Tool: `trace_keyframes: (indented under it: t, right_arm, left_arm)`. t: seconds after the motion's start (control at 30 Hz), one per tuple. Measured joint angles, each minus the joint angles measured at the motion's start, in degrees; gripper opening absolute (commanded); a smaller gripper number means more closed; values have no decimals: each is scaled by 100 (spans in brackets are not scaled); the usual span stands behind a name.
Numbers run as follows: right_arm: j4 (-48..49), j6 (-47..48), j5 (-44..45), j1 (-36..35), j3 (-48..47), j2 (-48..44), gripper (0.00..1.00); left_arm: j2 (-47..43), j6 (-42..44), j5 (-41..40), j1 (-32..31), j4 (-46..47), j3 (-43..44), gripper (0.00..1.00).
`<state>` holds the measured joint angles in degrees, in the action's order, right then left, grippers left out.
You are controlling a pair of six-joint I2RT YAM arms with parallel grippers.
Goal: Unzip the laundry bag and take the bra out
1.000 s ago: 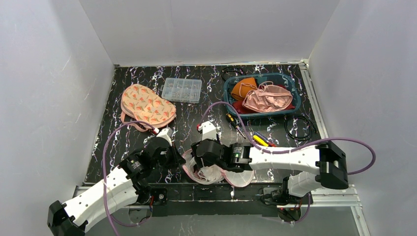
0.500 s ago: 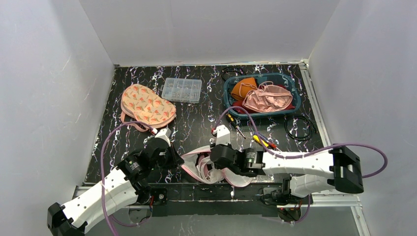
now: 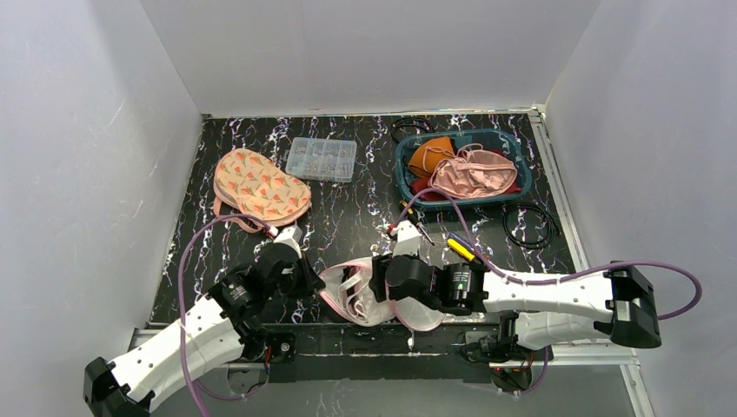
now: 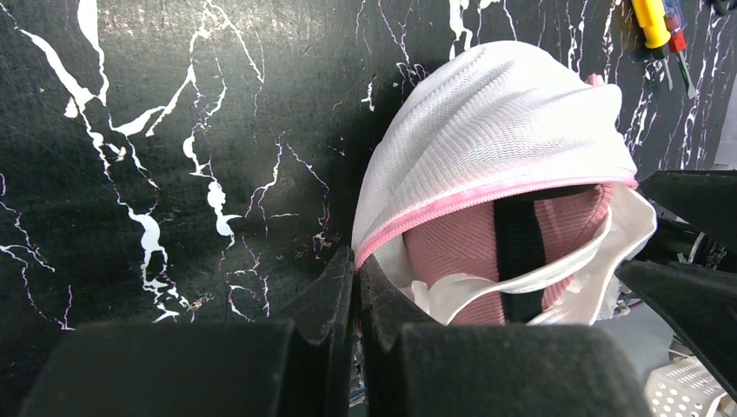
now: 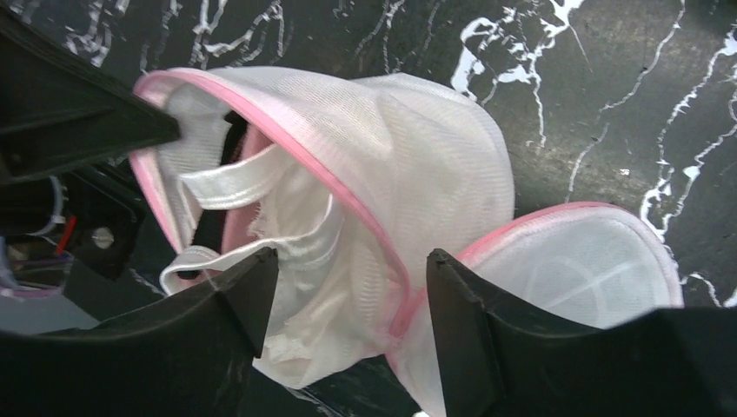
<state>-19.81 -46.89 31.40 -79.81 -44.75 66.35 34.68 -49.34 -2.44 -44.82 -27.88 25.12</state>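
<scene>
The laundry bag [image 3: 352, 294] is white mesh with pink zipper trim and lies at the table's near edge, its mouth gaping. Inside, the bra [image 4: 461, 250] shows as pink fabric with a black strap and white bands. My left gripper [image 4: 356, 261] is shut on the bag's pink rim at its left end. My right gripper [image 5: 350, 261] is open and hangs over the crumpled mesh [image 5: 417, 156], one finger on each side of a fold near the zipper trim. The bag's round flap [image 5: 591, 261] lies spread to the right.
A teal basket [image 3: 406, 174] of garments stands at the back right. A clear compartment box [image 3: 322, 159] and an orange patterned pouch [image 3: 259, 185] lie at the back left. Screwdrivers [image 3: 461, 248] and a black cable [image 3: 530, 226] lie right of the bag.
My right wrist has slid to the right across the bag, and the bag's mouth now gapes wider. The left gripper has kept its hold in place.
</scene>
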Motion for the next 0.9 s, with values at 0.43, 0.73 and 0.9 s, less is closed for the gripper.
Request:
trace_keyframes:
  t: [0.43, 0.73, 0.9]
  right_arm:
    - [516, -894, 122, 33, -960, 813, 74]
    - [448, -1198, 240, 219, -1384, 1751, 72]
    - [415, -1266, 256, 269, -1432, 1882, 67]
  left_arm:
    - [-352, -457, -321, -42, 46, 0, 0]
    - [-658, -640, -590, -74, -61, 0, 0]
    - [-763, -662, -669, -76, -168, 0, 0]
